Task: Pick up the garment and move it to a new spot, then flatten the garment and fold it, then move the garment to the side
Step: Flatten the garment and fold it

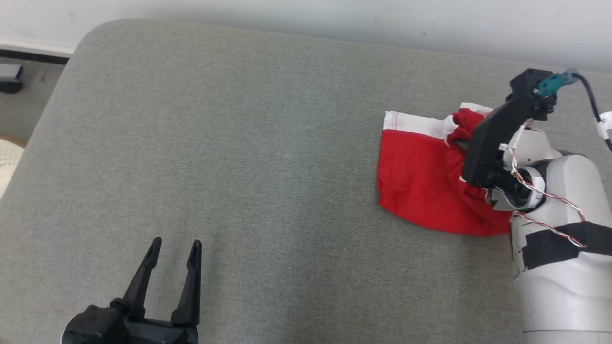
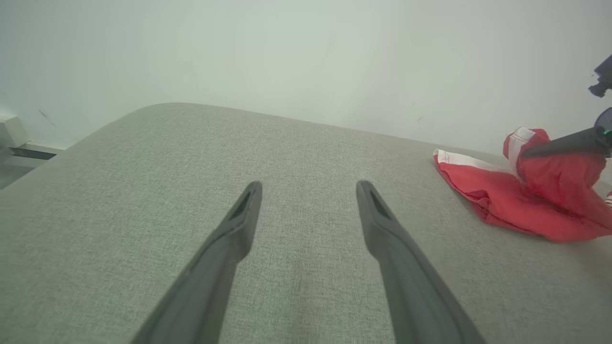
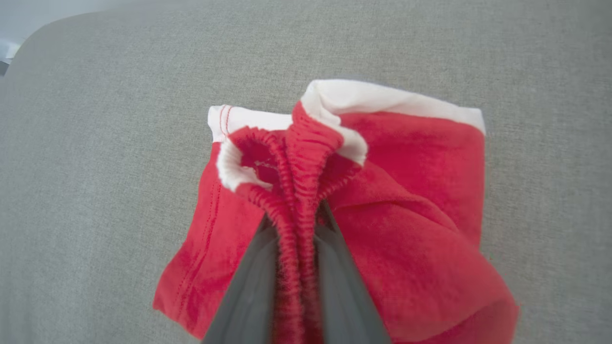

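Note:
The garment [image 1: 420, 181] is a small red piece with white bands, bunched at the right of the grey cushion. My right gripper [image 3: 296, 215] is shut on its gathered red waistband, which runs between the two dark fingers [image 3: 248, 286]. That pinched part stands lifted while the rest of the garment [image 3: 411, 215] lies on the surface. From the left wrist view the garment [image 2: 521, 205] sits at the far right with a right finger [image 2: 559, 145] against it. My left gripper [image 1: 174, 251] is open at the lower left, nothing between its fingers [image 2: 239, 224].
The grey upholstered cushion [image 1: 239, 143] spans the view, with a pale wall [image 1: 334, 19] behind its far edge. Past the rounded left corner lie floor and a dark object [image 1: 10, 78]. A cable [image 1: 590, 98] runs off the right wrist.

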Robot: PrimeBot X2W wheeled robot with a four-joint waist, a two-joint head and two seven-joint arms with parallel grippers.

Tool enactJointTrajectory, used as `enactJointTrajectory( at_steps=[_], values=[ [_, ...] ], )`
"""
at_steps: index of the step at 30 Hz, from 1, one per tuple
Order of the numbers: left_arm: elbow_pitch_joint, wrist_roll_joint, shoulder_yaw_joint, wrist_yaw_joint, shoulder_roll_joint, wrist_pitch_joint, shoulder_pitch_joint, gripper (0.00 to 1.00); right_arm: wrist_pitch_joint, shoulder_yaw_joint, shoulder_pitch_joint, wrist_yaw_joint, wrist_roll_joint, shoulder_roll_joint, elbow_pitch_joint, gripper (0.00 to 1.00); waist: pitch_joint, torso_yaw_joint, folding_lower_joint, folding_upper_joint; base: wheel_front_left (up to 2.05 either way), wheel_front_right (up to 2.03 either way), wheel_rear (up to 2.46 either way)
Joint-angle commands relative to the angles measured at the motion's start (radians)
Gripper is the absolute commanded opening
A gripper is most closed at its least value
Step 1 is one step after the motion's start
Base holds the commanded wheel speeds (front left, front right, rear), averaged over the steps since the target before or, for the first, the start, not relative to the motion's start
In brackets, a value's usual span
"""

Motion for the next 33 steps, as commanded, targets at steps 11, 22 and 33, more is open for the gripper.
enactJointTrajectory(
  at_steps=[11, 22, 33],
  values=[
    [0.033, -0.005, -0.013, -0.011, -0.022, -0.009, -0.019, 1.0, -0.109, 0.041, -0.093, -0.002, 0.018, 0.0, 0.226, 0.16, 0.022, 0.065, 0.0, 0.0, 0.0, 0.0, 0.0],
    [0.03, -0.003, 0.017, -0.005, -0.013, -0.011, 0.002, 1.0, -0.213, 0.107, -0.127, -0.002, 0.175, 0.0, 0.19, 1.0, -0.009, 0.026, 0.0, 0.0, 0.0, 0.0, 0.0],
    [0.005, -0.006, 0.02, -0.004, -0.003, -0.012, 0.021, 1.0, -0.211, 0.065, 0.061, -0.002, 0.003, 0.001, -0.01, 0.38, -0.024, -0.005, 0.0, 0.0, 0.0, 0.0, 0.0]
  ],
)
